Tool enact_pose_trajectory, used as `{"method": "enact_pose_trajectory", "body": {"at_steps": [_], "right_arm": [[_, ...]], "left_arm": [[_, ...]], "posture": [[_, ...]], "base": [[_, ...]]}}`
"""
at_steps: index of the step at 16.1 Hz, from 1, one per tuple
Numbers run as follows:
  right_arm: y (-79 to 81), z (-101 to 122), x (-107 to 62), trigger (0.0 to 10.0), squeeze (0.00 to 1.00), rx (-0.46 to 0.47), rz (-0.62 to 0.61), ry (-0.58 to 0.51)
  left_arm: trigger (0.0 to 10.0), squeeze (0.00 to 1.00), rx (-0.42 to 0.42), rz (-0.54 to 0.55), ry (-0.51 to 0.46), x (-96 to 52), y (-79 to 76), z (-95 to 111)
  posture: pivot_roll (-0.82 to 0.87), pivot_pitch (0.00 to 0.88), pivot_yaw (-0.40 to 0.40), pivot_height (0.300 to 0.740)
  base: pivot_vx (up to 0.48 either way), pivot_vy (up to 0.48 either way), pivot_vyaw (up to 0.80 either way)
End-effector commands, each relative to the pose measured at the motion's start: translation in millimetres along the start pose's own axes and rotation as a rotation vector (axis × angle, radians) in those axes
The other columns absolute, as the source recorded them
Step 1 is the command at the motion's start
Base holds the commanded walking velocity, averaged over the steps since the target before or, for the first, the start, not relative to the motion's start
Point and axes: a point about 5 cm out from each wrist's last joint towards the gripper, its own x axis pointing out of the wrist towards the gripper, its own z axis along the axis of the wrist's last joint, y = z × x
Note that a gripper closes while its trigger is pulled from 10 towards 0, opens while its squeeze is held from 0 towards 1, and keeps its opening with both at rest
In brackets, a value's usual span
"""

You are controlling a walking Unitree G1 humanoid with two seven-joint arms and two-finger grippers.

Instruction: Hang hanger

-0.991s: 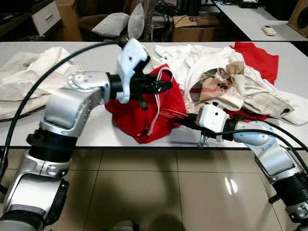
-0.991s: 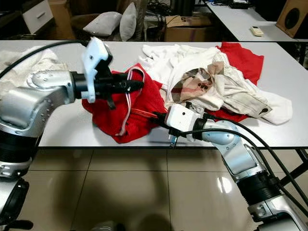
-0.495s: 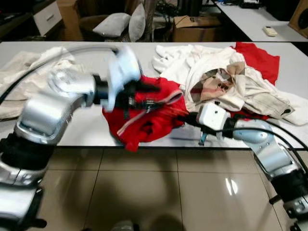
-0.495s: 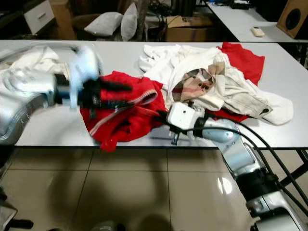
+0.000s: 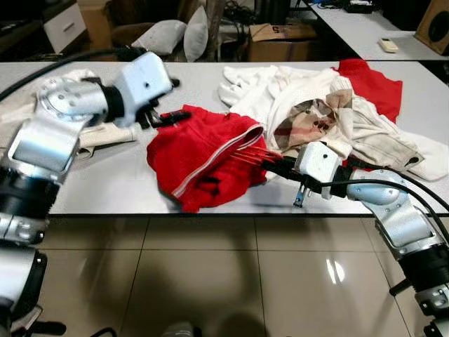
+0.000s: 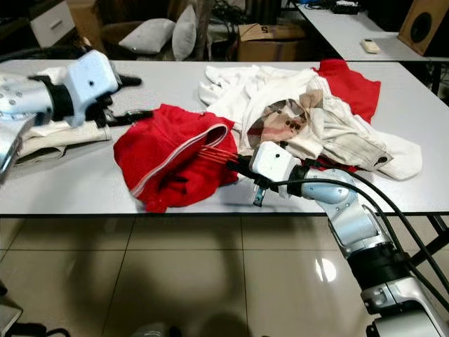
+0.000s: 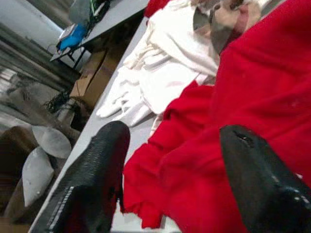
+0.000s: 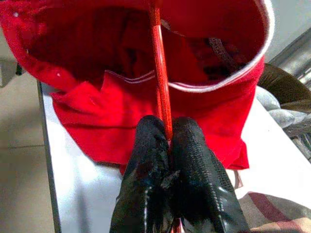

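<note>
Red garment lies bunched on the white table, near edge, roughly centre, with a white-trimmed opening facing right. Thin red hanger runs into that opening; its rods show at the garment's right side.

Right gripper at the near table edge, just right of the garment: both black fingers pressed together, pinching the hanger rod between the tips. The right wrist view confirms contact, with the rod running from the fingertips straight into the garment's opening.

Left gripper hovers over the table at the garment's far-left corner. Fingers spread wide, nothing between them; in the left wrist view the red cloth sits in the gap behind them, with no grip on it. Can't tell if the lower finger touches the fabric.

Clothes pile to the right of the garment: white pieces, a plaid-lined item, and another red piece at the far right. Beige cloth at the table's left, partly behind the left arm.

Far side: grey pillows, cardboard box, second table with a remote. Glossy tiled floor on the near side.
</note>
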Motion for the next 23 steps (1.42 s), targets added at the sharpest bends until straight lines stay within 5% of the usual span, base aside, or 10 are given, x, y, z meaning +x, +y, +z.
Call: {"method": "enact_pose_trajectory", "body": {"at_steps": [1,3,5,10,13,15,18,19,20,23], "right_arm": [[-6.7,7,-3.1,10.0,0.00,-0.025,-0.024,-0.035],[-14.3,8,-4.0,10.0,0.00,-0.001,-0.093,-0.040],[-17.9,7,-5.6,10.0,0.00,0.019,-0.132,-0.034],[-16.2,-3,-4.5,10.0,0.00,0.243,-0.271,-0.060],[-11.8,-6,-2.7,10.0,0.00,0.348,-0.309,-0.086],[-14.1,-9,-3.0,10.0,0.00,0.543,-0.397,-0.150],[-13.2,-8,-2.8,10.0,0.00,0.610,-0.391,-0.180],[-13.2,-6,-2.9,10.0,0.00,0.629,-0.392,-0.199],[-13.9,-5,-3.3,10.0,0.00,0.639,-0.396,-0.208],[-16.1,2,-5.7,10.0,0.00,0.676,-0.382,-0.264]], "left_arm": [[10.0,0.00,0.011,-0.026,0.029,-0.2,-0.1,-3],[10.0,0.00,-0.082,-0.143,-0.015,7.4,-24.8,-13],[10.0,0.00,-0.160,-0.130,-0.102,11.2,-33.0,-10],[10.0,0.00,-0.230,0.269,-0.196,17.2,-43.1,-15],[10.0,0.00,-0.282,0.366,-0.251,17.9,-55.8,-10],[10.0,0.00,-0.347,0.502,-0.330,8.2,-65.0,-10],[10.0,0.00,-0.401,0.637,-0.411,-7.6,-57.7,-12],[10.0,0.39,-0.431,0.650,-0.421,-12.1,-57.9,-14],[10.0,1.00,-0.441,0.640,-0.419,-12.4,-59.9,-14],[10.0,1.00,-0.376,0.488,-0.345,8.8,-85.0,-12]], "posture": [[0.07,0.000,0.040,0.740],[0.07,0.000,0.052,0.740],[0.06,0.000,0.053,0.740],[0.07,0.000,0.014,0.740],[0.07,0.000,0.002,0.740],[0.06,0.000,-0.013,0.740],[0.06,0.000,-0.020,0.740],[0.06,0.000,-0.022,0.740],[0.07,0.000,-0.023,0.740],[0.07,0.000,-0.023,0.740]], "base": [[0.000,0.000,0.00],[0.000,0.000,0.00],[0.000,0.000,0.00],[0.000,0.000,0.00],[0.000,0.000,0.00],[0.000,0.000,0.00],[0.000,0.000,0.00],[0.000,0.000,0.00],[0.000,0.000,0.00],[0.000,0.000,0.00]]}}
